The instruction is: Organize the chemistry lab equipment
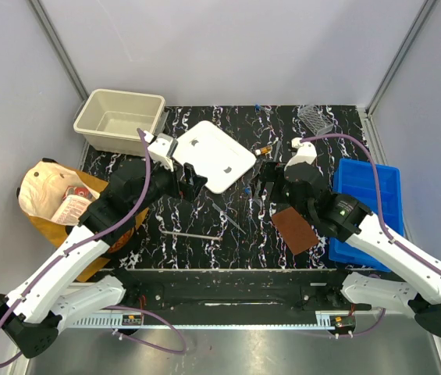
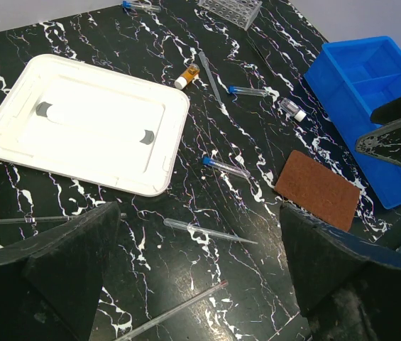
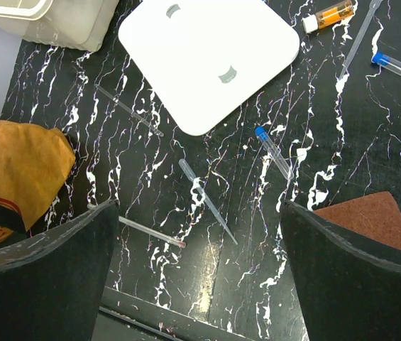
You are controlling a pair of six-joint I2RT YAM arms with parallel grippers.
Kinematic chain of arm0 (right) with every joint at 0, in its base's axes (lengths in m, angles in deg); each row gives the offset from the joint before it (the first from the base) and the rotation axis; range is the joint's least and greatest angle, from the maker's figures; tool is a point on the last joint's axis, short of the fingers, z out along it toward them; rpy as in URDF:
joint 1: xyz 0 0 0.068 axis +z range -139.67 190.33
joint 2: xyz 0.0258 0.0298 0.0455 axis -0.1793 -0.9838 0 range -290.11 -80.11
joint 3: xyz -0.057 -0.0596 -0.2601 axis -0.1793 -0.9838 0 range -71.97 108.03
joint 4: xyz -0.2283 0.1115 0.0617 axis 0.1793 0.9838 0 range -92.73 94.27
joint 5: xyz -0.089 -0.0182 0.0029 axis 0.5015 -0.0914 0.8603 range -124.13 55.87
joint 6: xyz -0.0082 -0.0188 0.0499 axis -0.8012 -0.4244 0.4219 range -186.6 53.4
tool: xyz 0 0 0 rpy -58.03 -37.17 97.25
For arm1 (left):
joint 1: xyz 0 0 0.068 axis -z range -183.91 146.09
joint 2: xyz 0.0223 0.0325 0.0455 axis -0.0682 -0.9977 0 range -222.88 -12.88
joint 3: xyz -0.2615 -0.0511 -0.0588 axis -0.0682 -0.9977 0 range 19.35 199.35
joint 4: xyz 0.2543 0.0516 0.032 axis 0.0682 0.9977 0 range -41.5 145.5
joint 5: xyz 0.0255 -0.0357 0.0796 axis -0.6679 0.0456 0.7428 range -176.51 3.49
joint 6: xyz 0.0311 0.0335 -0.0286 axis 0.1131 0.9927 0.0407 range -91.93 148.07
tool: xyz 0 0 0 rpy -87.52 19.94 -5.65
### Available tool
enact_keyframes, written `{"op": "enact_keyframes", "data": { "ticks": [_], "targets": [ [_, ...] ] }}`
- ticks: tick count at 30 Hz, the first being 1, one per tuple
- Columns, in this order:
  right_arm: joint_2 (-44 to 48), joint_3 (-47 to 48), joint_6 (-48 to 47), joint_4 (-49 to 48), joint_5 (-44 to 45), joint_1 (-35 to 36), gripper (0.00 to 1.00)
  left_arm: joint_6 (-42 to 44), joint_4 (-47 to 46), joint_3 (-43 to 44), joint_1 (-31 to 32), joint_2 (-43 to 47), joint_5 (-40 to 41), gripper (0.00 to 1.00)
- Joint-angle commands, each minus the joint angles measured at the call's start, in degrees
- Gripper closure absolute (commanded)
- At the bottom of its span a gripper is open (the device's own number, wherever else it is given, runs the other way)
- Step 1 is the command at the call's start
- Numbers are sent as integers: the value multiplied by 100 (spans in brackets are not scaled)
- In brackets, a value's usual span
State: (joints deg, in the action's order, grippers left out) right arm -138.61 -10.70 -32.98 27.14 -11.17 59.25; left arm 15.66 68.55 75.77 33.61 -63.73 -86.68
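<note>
1. Top external view: both arms reach forward over the black marbled table point(image 1: 204, 251), left gripper point(image 1: 190, 176) by the white rectangular plastic tray point(image 1: 218, 152), right gripper point(image 1: 268, 184) near the brown square pad point(image 1: 296, 229).
2. Fingers of both are spread wide, holding nothing.
3. Clear plastic pipette point(image 2: 207, 231) and blue-capped clear tube point(image 2: 225, 166) lie mid-table; clear tube rack point(image 1: 314, 117) sits near its far right corner.

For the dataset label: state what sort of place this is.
Likely a robot test cell staged as a chemistry bench: plain grey panel walls enclose a black marbled table strewn with a blue-capped tube, a pipette and a clear tube rack.
</note>
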Motion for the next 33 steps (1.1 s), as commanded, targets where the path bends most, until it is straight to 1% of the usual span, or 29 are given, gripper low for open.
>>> {"op": "enact_keyframes", "data": {
  "ticks": [1, 12, 15, 16, 18, 21, 23, 27, 29, 30, 32, 33],
  "targets": [
    [128, 51, 100, -165, 182, 29, 0, 63, -177, 27, 19, 31, -45, 1],
    [111, 51, 91, -165, 182, 29, 0, 71, -177, 27, 19, 49, -19, 1],
    [84, -10, 83, -148, 340, 29, 0, 98, -151, 35, 19, 31, -1, 1],
    [50, -80, 4, -165, 489, 29, 0, 89, -125, 53, 19, 40, 173, 1],
    [-64, -238, -128, -52, 1058, 29, 0, 89, -72, 79, 19, 92, 349, 1],
    [-476, -309, -102, 386, 1579, -6, 1, 63, -72, 27, 19, 268, 701, 1],
    [-784, -327, -337, 467, 1441, -67, 7, 54, -115, -35, 19, 408, 947, 1],
    [-1584, -309, -717, 354, 422, -392, 26, 19, -247, -166, 19, 664, 1220, 1],
    [-1857, -475, -945, -49, -17, -585, 37, 10, -352, -254, 19, 778, 1194, 1],
    [-1980, -546, -1076, -330, -420, -786, 41, 1, -388, -281, 19, 813, 1185, 1],
    [-2200, -634, -1375, -848, -1054, -1059, 46, -8, -397, -290, 19, 866, 1159, 1],
    [-2314, -643, -1533, -1042, -1205, -1130, 48, -8, -406, -281, 19, 866, 1159, 1]
  ]
}}
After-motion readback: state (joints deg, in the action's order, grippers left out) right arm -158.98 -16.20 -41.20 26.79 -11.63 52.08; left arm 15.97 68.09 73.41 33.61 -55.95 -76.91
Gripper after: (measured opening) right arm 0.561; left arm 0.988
